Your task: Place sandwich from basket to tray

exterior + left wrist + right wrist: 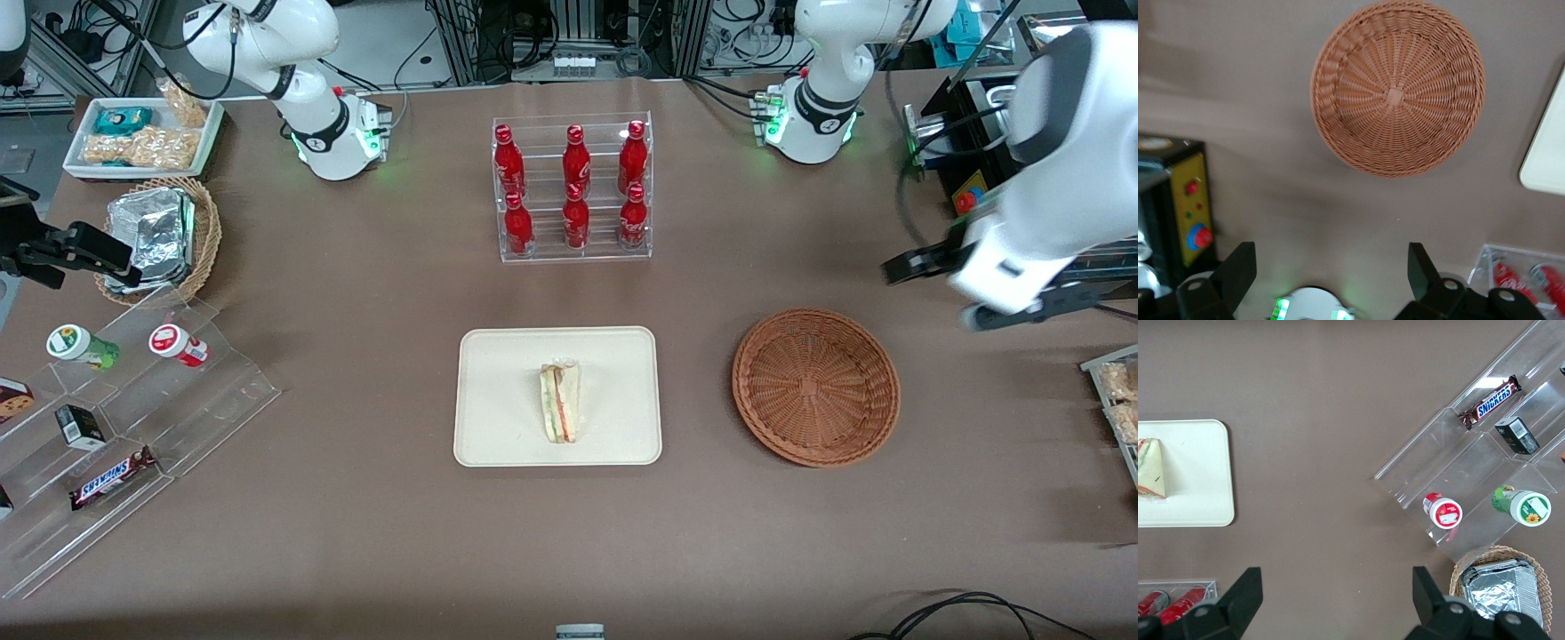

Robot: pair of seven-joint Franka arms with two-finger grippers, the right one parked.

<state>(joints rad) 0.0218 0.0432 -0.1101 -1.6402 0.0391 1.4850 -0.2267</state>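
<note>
On the cream tray (498, 427) in the middle of the desk (356, 551) lay the sandwich (561, 403), a wrapped triangular wedge resting flat inside the rim, its striped filling edge showing and its point toward the front camera. The reddish-brown basket (815, 387) stood beside the tray, toward the working arm's end of the desk, and held nothing; seen from the wrist, its woven bowl (1398, 87) was bare to the centre. By that layout the move looked already done. The tool (1331, 270) hung above the desk near the basket, farther from the front camera than it, its two fingers (1238, 267) spread wide with nothing between them. As for handling, the sandwich seemed light and soft: bread that would squash under a hard pinch, and clear wrap likely to be slick against the pads. A gentle hold across the two flat bread faces, near the thick end, seemed the safest place to take it, since the thin point would probably fold. A rack of red bottles (574, 191) stood farther from the front camera than the tray, well apart from it
</note>
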